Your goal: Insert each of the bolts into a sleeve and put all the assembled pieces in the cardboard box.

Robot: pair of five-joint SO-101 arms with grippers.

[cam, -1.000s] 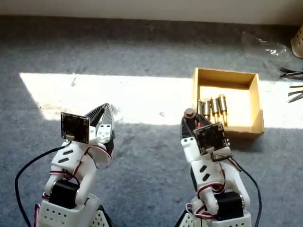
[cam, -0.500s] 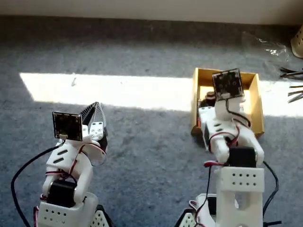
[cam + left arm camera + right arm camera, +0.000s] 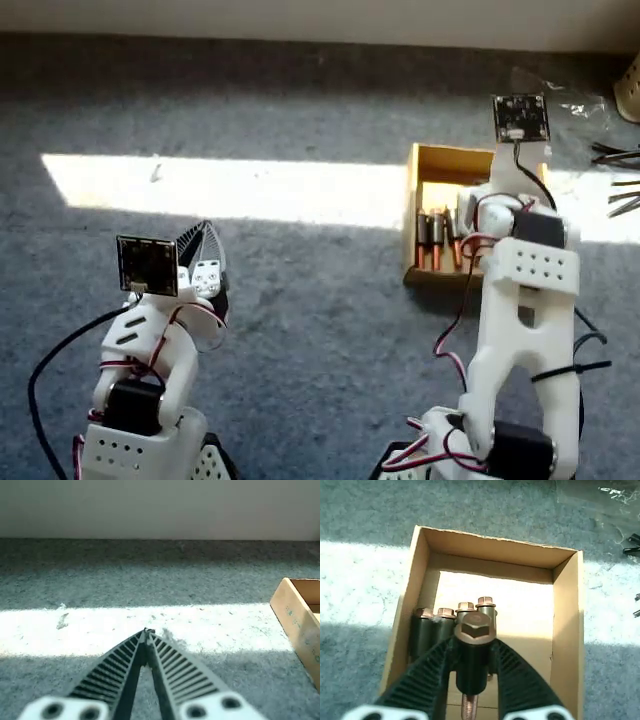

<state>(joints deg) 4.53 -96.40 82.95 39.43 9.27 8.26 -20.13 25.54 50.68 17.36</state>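
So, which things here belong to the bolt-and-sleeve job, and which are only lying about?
Job:
cardboard box
four assembled pieces inside it
fifth piece, held by the right tool over the box
left tool, shut and empty

Lying about:
clear plastic scrap
thin dark items beside it

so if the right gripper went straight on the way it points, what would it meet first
Probably the row of pieces in the box, just beyond the held piece in the right gripper. Depth is unclear, so it may meet the box floor instead.
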